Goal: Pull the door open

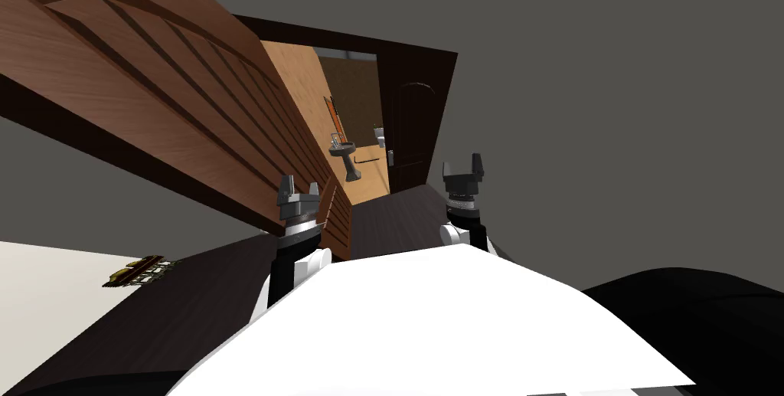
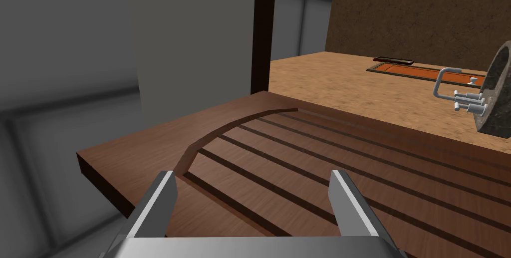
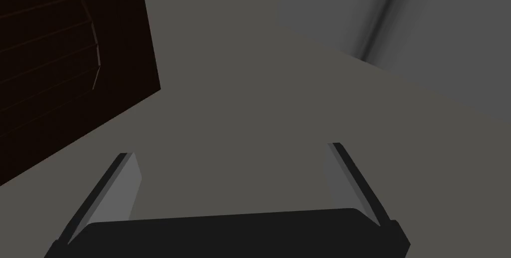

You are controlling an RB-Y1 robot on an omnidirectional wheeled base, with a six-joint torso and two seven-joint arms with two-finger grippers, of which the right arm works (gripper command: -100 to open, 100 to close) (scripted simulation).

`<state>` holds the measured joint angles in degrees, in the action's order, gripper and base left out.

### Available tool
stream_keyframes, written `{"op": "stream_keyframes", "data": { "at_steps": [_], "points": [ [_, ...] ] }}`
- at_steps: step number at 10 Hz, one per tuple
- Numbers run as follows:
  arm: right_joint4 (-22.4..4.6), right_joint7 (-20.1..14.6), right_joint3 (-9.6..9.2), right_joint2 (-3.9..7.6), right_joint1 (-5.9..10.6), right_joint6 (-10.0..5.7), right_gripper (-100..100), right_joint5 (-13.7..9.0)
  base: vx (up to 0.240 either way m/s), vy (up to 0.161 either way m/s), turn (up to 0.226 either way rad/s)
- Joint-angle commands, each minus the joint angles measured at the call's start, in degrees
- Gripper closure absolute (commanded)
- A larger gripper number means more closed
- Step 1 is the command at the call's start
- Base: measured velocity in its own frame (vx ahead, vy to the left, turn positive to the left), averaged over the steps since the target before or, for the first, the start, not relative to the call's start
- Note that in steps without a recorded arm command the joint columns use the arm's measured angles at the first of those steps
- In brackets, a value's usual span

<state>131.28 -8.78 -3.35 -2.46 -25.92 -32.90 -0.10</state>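
Note:
A brown panelled door [image 1: 153, 100] stands swung wide on my left, its free edge close to my left gripper [image 1: 298, 186]. That gripper [image 2: 252, 195] is open, its fingers [image 2: 159, 200] hovering over the door's grooved panel [image 2: 309, 170] with nothing between them. Through the doorway [image 1: 344, 123] a room with a tan floor shows. My right gripper [image 1: 465, 165] is raised on the right side of the doorway and is open [image 3: 234, 180] in front of a grey wall. A second, dark door [image 1: 409, 131] with a handle [image 1: 390, 157] stands at the doorway's right side.
A dark pedestal sink [image 1: 346, 152] with a metal tap [image 2: 456, 93] stands inside the room. An orange panel [image 2: 414, 69] stands upright along the room's left wall. Dark floor [image 1: 383, 219] runs ahead of me; a small brass object [image 1: 142, 270] sits at lower left.

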Motion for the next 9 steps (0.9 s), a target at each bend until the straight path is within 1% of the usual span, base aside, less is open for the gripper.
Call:
{"op": "stream_keyframes", "data": {
  "at_steps": [1,3,4,5,9],
  "points": [
    [-1.83,0.14,0.18,0.78,0.92,0.42,-100,-0.02,0.110,-0.016,0.057],
    [-4.18,0.32,0.41,1.65,2.10,0.96,-100,-0.05,0.169,0.002,0.051],
    [-4.95,0.38,0.49,1.90,2.49,1.14,-100,-0.06,0.140,0.000,0.043],
    [-6.49,0.50,0.64,2.40,3.26,1.49,-100,-0.08,0.156,-0.017,0.052],
    [-10.27,0.79,1.01,3.44,5.16,2.35,-100,-0.13,0.109,-0.013,0.041]
  ]
}}
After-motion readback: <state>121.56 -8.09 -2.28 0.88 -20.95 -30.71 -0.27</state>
